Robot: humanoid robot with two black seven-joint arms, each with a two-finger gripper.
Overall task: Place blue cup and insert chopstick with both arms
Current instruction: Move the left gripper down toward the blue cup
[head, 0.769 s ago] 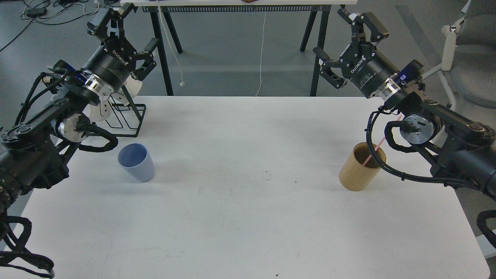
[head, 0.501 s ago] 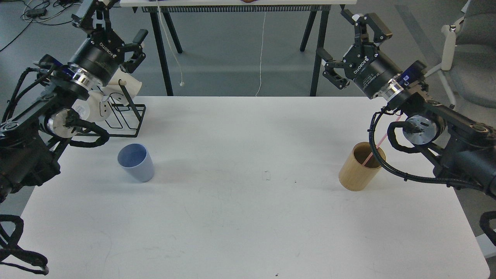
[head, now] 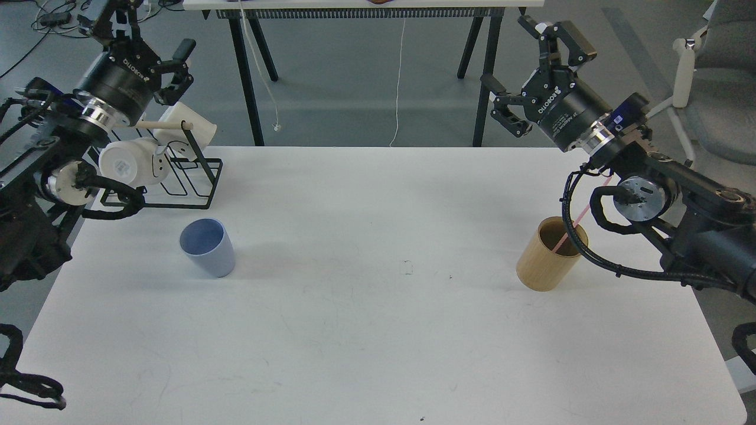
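Nearest, only bare white bench (head: 378, 342). Farther in, on the left half, the blue cup (head: 207, 247), upright with its mouth tipped slightly toward the viewer, alone and touching nothing. On the right half, about level with it and well apart, a tan wooden holder (head: 551, 254), upright, with the chopstick (head: 570, 231) leaning inside it, pink tip slanting up and to the right until lost behind a black cable. Just right of the holder, the thick joints of the right arm (head: 697, 218), looped with cable. At the far left corner of the bench, a black wire rack (head: 186, 177) carrying white cups (head: 127, 168) on a pale wooden rod. Beyond the far edge, up over the floor, both end effectors raised clear of everything: the left end effector (head: 144, 32) above the rack, fingers spread wide, nothing between them; the right end effector (head: 534, 62) at far right, fingers likewise spread wide, nothing held. Farthest back, black trestle legs (head: 251, 71) of another table and a hanging white cord (head: 399, 77).
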